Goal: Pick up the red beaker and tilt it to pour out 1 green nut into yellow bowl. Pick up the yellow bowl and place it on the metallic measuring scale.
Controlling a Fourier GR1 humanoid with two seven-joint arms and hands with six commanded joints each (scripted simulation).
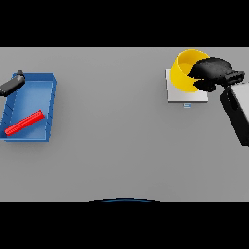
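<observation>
Yellow round bowl [185, 73] was held tilted just above the metallic square scale [187, 95] at far right, the right hand [211, 72] curled around its rim. The scale's small marking [186, 105] was unreadable. The left hand [12, 83] showed far left, its fingers impossible to judge.

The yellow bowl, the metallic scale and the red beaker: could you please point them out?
yellow bowl [183, 73]: head view, inner wall.
metallic scale [187, 97]: head view, front edge.
red beaker [23, 123]: head view, middle of its side.
</observation>
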